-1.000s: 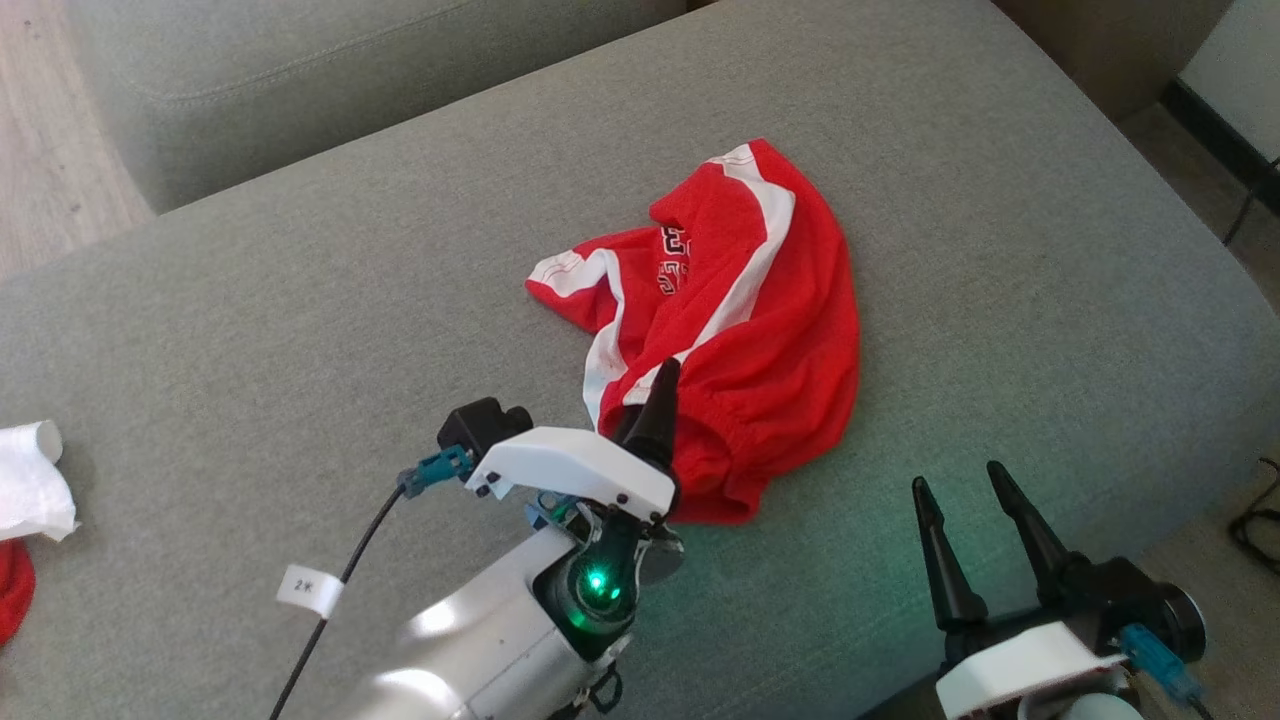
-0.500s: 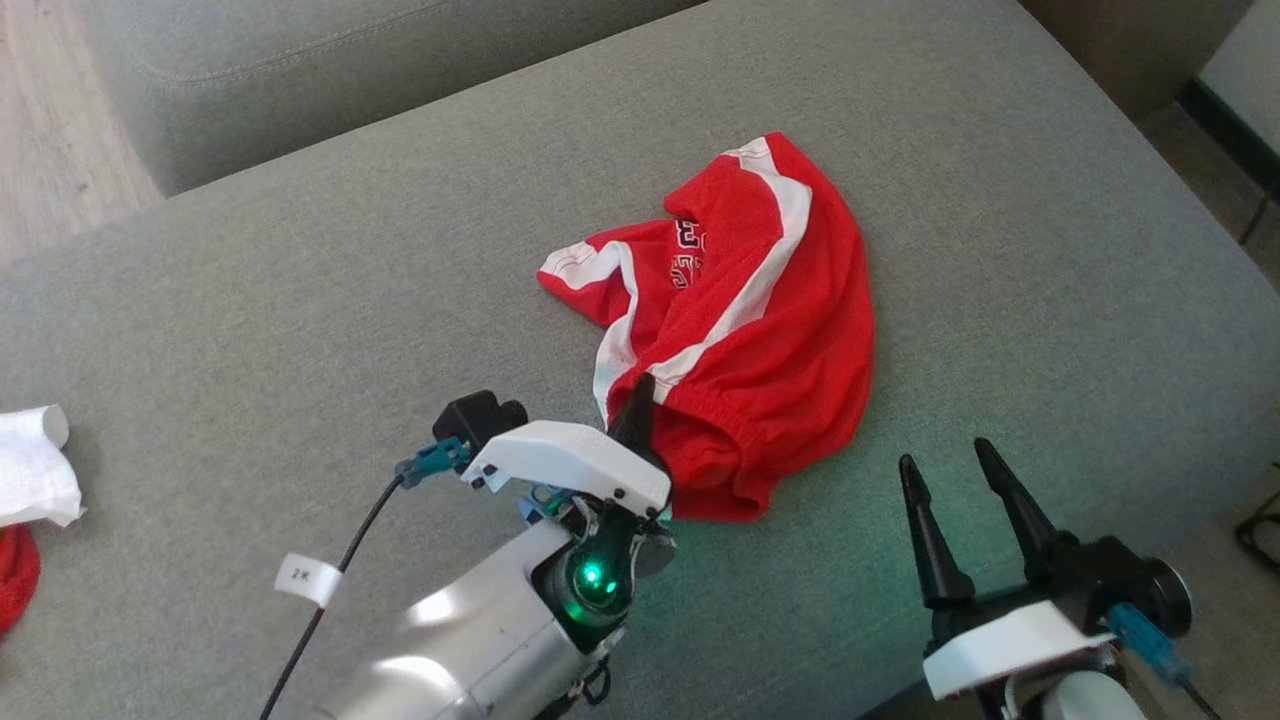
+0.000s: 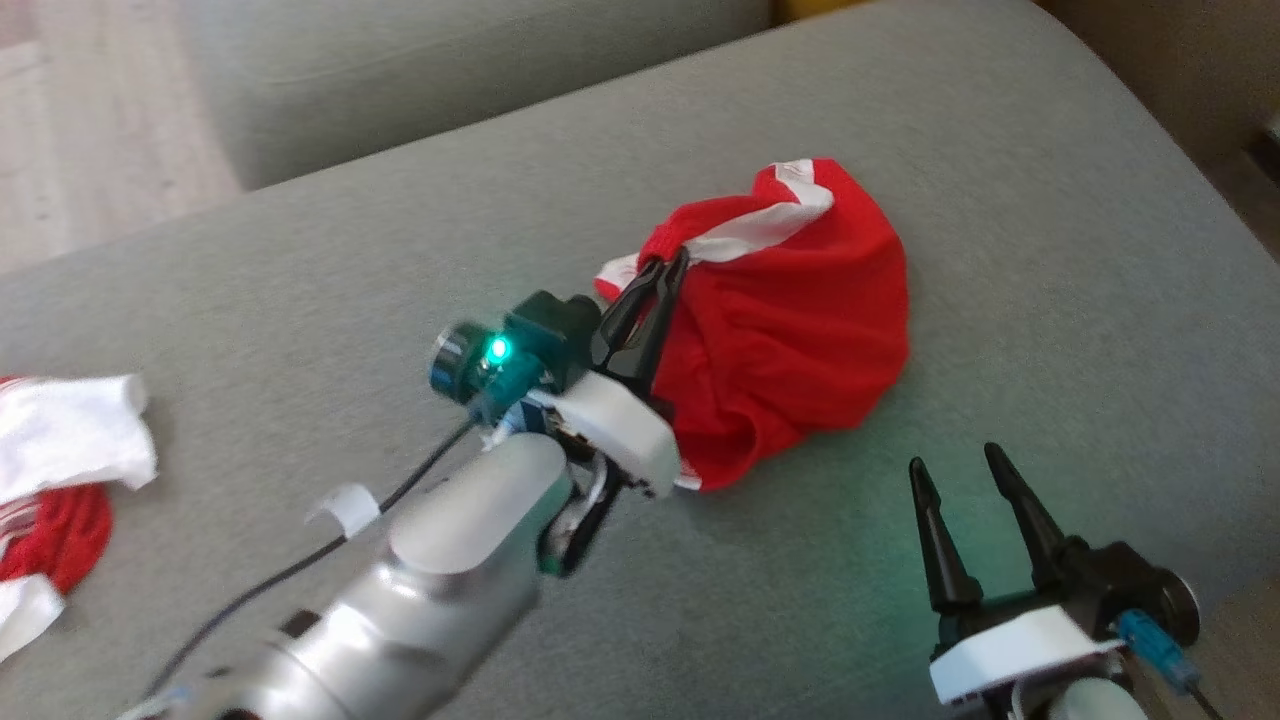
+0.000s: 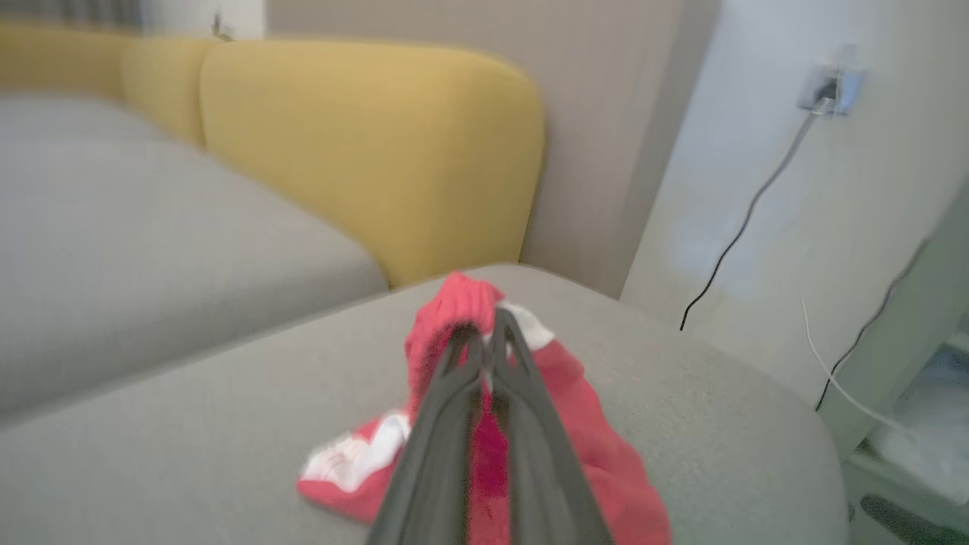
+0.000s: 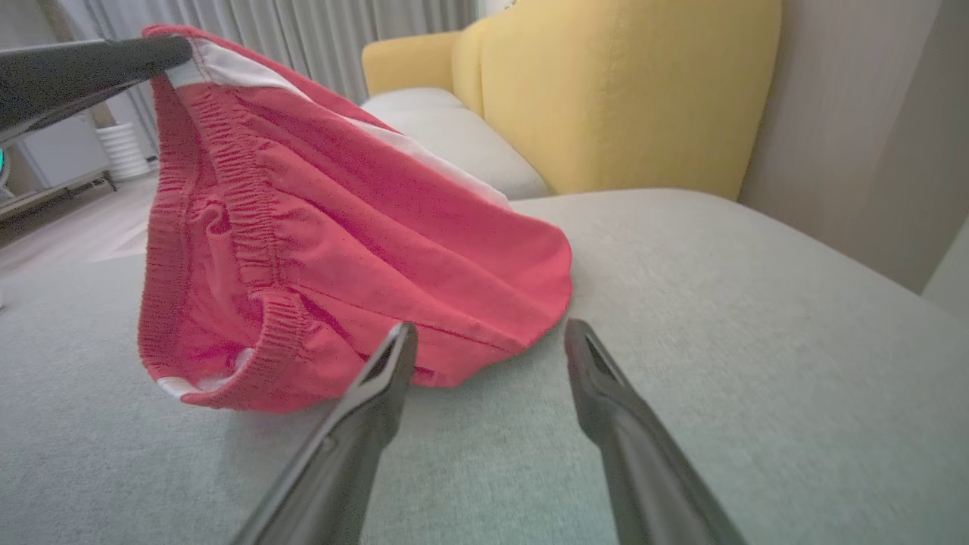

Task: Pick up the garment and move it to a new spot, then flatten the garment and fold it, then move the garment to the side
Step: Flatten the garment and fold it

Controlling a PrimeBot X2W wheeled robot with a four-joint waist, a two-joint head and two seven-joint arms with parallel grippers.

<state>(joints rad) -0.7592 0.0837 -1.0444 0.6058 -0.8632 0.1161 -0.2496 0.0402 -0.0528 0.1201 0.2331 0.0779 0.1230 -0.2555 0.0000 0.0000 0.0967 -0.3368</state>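
Left gripper point(image 3: 668, 265): You will find its two long dark fingers pressed together. They pinch a white-striped fold of the red jersey garment with white stripes point(image 3: 800, 300).
Right gripper point(image 3: 953, 460): Its two fingers stand spread wide with nothing between them. In the head view it sits at the lower right, near the garment and apart from it.
Count: Two grippers, one garment, one separate heap of cloth, one cable tag.
Writing: The small white cable tag point(image 3: 345, 505) on the left arm's black cable is blurred, so you cannot read it.
Garment, appearance: Red fabric with broad white bands. The right wrist view shows a gathered elastic band hanging open towards the right gripper. The cloth is bunched, not flat.
Garment, position: The pinched fold is held up off the surface, and the lower part rests on the grey-green woven upholstered cushion point(image 3: 1000, 200).
Other cloth: One rumpled white-and-red fabric heap point(image 3: 70, 450) lies at the cushion's left edge, well apart from the garment.
Background: A mustard-yellow padded sofa back point(image 4: 363, 144) stands beyond the cushion.
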